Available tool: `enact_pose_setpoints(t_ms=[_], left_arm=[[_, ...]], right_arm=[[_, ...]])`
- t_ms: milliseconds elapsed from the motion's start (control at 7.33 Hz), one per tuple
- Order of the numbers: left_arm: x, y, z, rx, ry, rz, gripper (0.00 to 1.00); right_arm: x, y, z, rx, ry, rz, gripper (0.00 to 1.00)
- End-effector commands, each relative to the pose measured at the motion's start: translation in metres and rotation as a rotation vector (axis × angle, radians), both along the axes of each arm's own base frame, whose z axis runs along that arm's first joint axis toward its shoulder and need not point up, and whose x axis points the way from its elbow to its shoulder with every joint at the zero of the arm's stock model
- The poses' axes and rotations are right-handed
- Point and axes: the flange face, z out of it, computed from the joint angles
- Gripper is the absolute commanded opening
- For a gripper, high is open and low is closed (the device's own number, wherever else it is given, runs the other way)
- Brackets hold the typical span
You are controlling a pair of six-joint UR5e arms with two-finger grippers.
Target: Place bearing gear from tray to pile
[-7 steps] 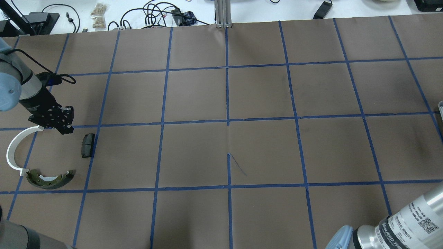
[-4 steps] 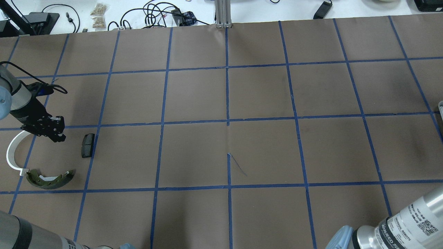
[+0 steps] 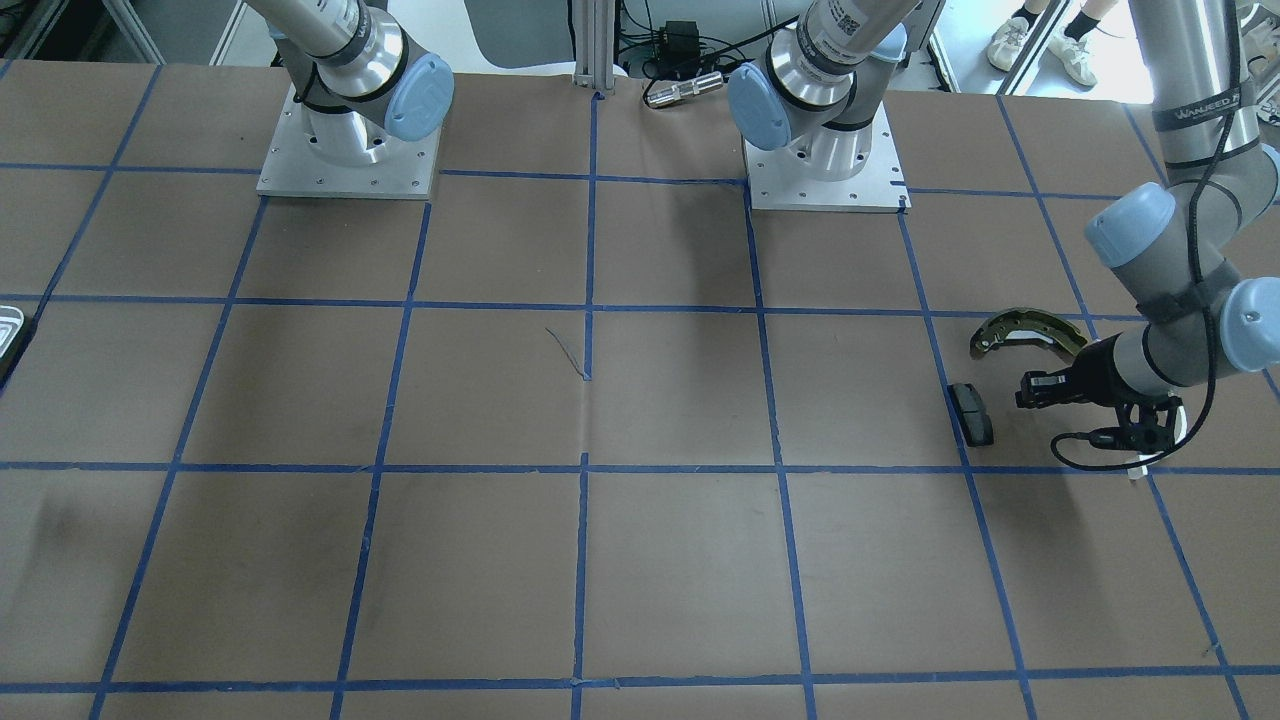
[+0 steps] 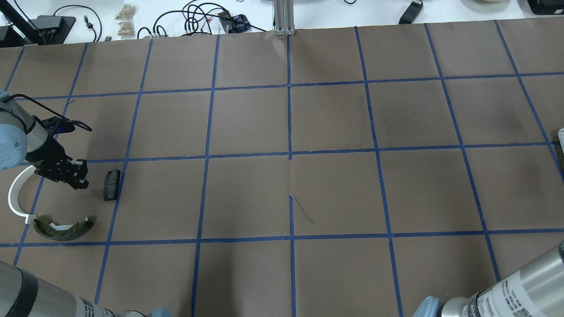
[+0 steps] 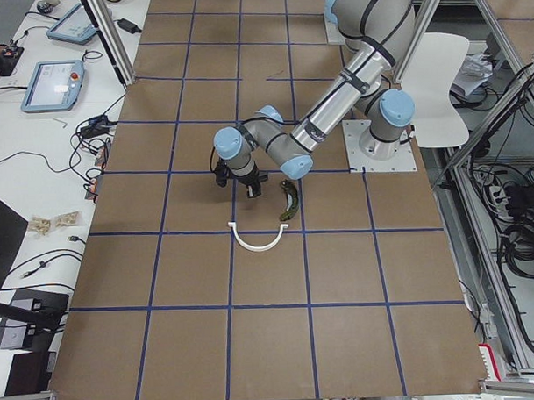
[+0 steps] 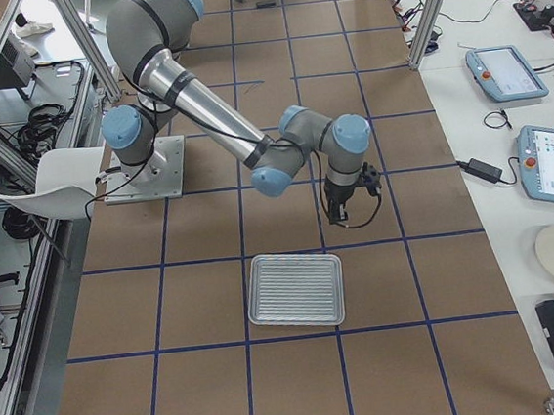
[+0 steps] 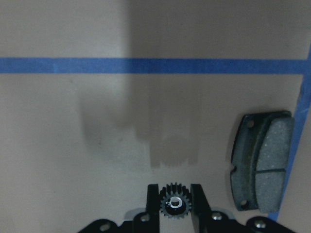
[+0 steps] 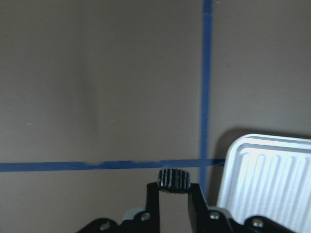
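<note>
My left gripper [image 7: 175, 194] is shut on a small black bearing gear [image 7: 175, 204] with a pale centre and holds it a little above the paper. It hovers [image 4: 76, 177] beside the pile: a dark brake pad [image 4: 111, 179] to its right, a white half-ring [image 4: 15, 193] and a brass-and-black brake shoe [image 4: 64, 228] nearer the robot. The pad also shows in the left wrist view [image 7: 262, 167]. My right gripper [image 8: 173, 189] is shut on a second dark gear [image 8: 173, 179], seen edge-on, beside the silvery ribbed tray [image 8: 267, 179].
The tray [image 6: 295, 289] lies at the table's right end, a sliver showing in the front view [image 3: 8, 330]. Brown paper with blue tape grid [image 4: 290, 154] covers the table. Cables and devices [image 4: 207, 20] lie along the far edge.
My left gripper with its gear has drifted toward the robot and closer to the brake pad. The right arm has risen in the overhead view's bottom right corner.
</note>
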Motion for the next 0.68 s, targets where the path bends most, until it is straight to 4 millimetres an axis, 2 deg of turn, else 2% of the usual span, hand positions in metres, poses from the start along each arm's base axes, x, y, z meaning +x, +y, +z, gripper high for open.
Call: enact_pose_setpoints(t_ms=[0, 136, 273, 409, 545], left_arm=[[0.005, 0.004, -0.002, 0.003, 0.002, 0.006, 0.18], [0.007, 0.006, -0.004, 0.007, 0.007, -0.006, 0.63], [0.009, 0.005, -0.002, 0.004, 0.007, -0.015, 1.00], [0.009, 0.006, -0.001, 0.005, 0.006, -0.017, 1.00], [0.009, 0.005, 0.011, 0.003, -0.003, -0.018, 1.00]], right_arm=[[0.194, 0.024, 0.007, 0.008, -0.006, -0.018, 0.10], [0.285, 0.037, 0.009, -0.009, -0.003, 0.004, 0.10], [0.362, 0.050, 0.006, -0.021, -0.008, 0.002, 0.10], [0.432, 0.065, -0.010, -0.007, -0.076, -0.040, 0.10], [0.494, 0.077, -0.029, -0.012, -0.100, -0.011, 0.08]])
